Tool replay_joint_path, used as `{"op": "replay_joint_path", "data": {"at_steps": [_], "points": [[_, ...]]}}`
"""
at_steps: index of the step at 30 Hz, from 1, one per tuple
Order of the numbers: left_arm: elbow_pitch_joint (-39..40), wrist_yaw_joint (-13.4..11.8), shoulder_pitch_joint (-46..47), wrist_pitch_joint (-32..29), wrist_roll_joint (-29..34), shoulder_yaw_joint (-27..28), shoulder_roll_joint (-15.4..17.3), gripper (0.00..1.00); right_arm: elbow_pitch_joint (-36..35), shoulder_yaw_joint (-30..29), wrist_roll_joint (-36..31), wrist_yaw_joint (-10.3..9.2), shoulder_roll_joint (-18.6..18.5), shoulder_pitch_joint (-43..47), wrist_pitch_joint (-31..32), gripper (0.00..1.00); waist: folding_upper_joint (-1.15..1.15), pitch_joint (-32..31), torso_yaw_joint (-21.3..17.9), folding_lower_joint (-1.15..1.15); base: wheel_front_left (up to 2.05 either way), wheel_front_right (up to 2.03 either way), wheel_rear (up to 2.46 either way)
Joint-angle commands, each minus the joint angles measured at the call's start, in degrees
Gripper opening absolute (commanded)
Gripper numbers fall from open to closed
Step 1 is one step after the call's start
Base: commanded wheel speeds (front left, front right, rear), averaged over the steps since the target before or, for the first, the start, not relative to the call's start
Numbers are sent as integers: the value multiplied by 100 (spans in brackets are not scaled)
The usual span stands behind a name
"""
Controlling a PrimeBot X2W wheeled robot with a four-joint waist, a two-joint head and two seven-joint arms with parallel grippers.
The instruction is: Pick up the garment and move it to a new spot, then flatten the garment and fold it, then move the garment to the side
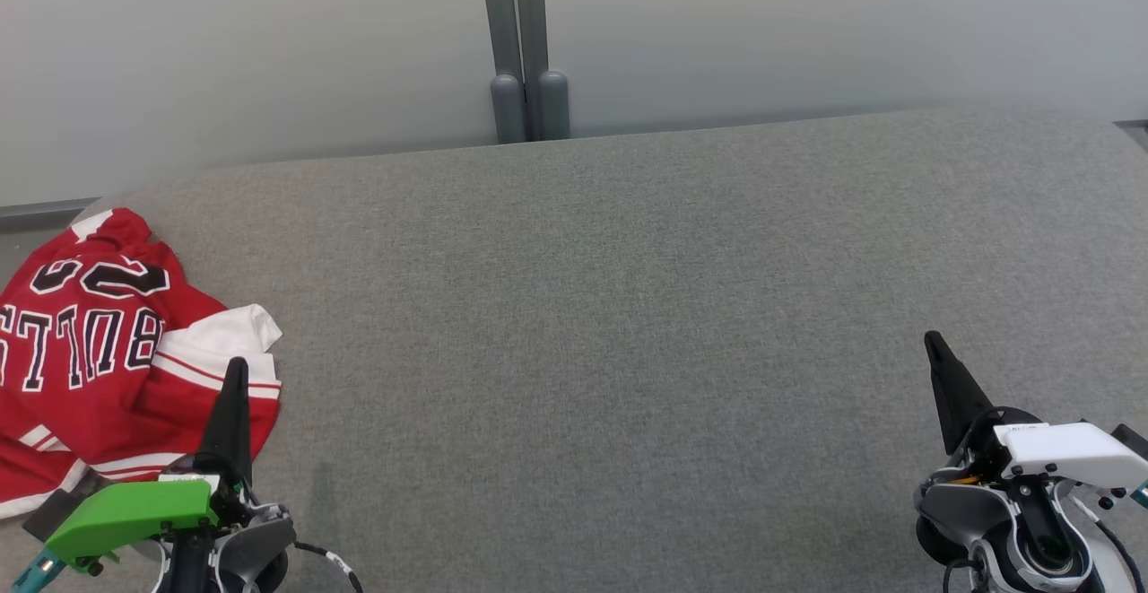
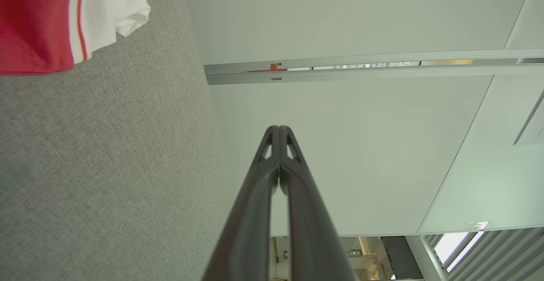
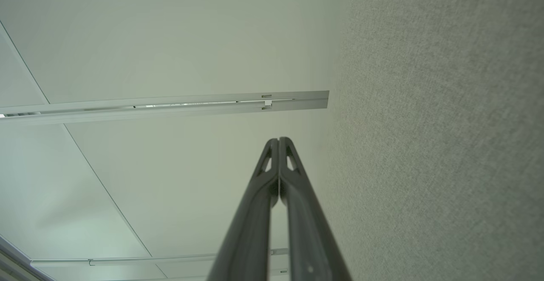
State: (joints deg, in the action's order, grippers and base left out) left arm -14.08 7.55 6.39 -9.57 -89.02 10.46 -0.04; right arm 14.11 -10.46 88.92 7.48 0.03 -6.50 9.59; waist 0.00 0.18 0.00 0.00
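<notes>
Head view: we log garment (image 1: 99, 351) crumpled at far left, beside left gripper (image 1: 235, 373), nearer than right gripper (image 1: 933, 346); both pressed together, empty.

Head view looking down over grey surface (image 1: 628, 324), 2 wrist views close along it, facing shared wall (image 2: 340, 166)

Bright, even, soft light; sharp, shadowless frames

jersey (image 1: 81, 369) lettering: "BULLS" in black, white-edged letters, upside down in the head view.
jersey number: two black digits beyond the lettering, creased, not readable.
</notes>
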Motion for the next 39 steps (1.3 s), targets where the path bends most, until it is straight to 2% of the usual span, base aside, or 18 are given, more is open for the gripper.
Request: {"op": "replay_joint_path", "data": {"at_steps": [1, 39], "points": [[7, 4, 85, -22, 39, 5, 39, 0, -12, -4, 9, 18, -23, -66, 15, 0, 0, 0, 0, 0, 0, 0, 0], [7, 4, 85, -22, 40, 6, 39, 0, -12, -4, 9, 18, -23, -66, 15, 0, 0, 0, 0, 0, 0, 0, 0]]}}
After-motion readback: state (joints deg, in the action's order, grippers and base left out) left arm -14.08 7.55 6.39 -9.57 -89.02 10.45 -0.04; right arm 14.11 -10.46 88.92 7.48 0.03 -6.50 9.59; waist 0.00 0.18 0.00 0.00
